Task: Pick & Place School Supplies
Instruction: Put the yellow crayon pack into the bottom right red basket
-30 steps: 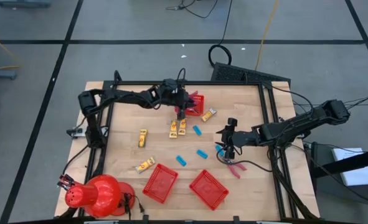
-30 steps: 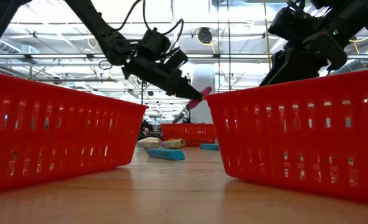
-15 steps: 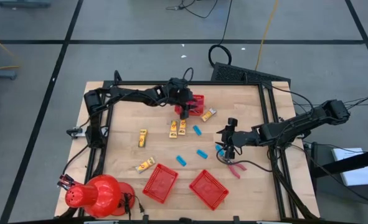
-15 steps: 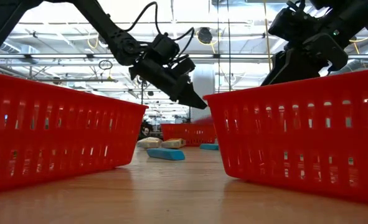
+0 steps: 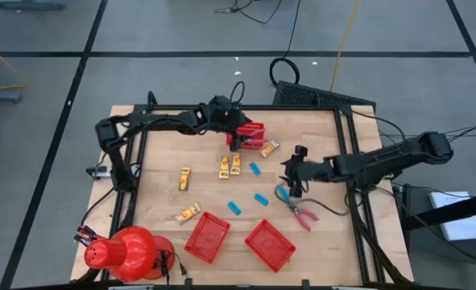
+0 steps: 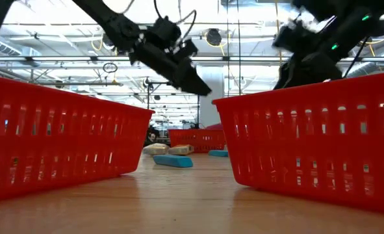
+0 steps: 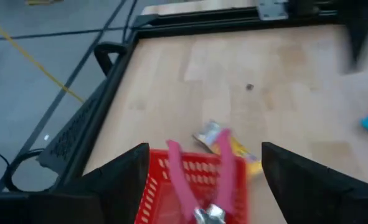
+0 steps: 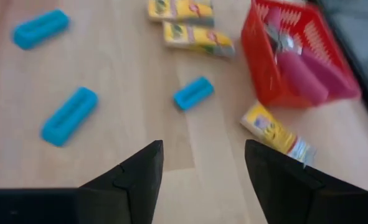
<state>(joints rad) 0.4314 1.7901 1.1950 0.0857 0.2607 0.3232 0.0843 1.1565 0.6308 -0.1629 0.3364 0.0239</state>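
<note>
My left gripper [image 5: 236, 141] [image 7: 203, 148] hangs open just over the far red basket [image 5: 254, 134], touching nothing. A pink-handled metal tool [image 7: 199, 186] lies in that basket. My right gripper [image 5: 292, 187] [image 8: 202, 144] is open above the table at centre right and holds nothing. Another pink-handled tool [image 5: 304, 214] lies on the wood near it. Yellow pieces [image 5: 184, 179] [image 5: 229, 165] [image 5: 270, 147] and light-blue blocks [image 5: 254, 169] [image 5: 261, 198] [image 5: 234, 208] lie flat on the table.
Two red mesh baskets [image 5: 206, 236] [image 5: 269, 244] stand near the front edge and fill the sides of the low view. A big red dome [image 5: 125, 251] sits at the front left corner. A black frame [image 5: 346, 153] borders the table.
My left gripper held a pink-handled tool over the far red basket. It then opened and let the tool go, and the tool now lies in the basket. The gripper has since risen a little. My right gripper has shifted slightly toward the far edge.
</note>
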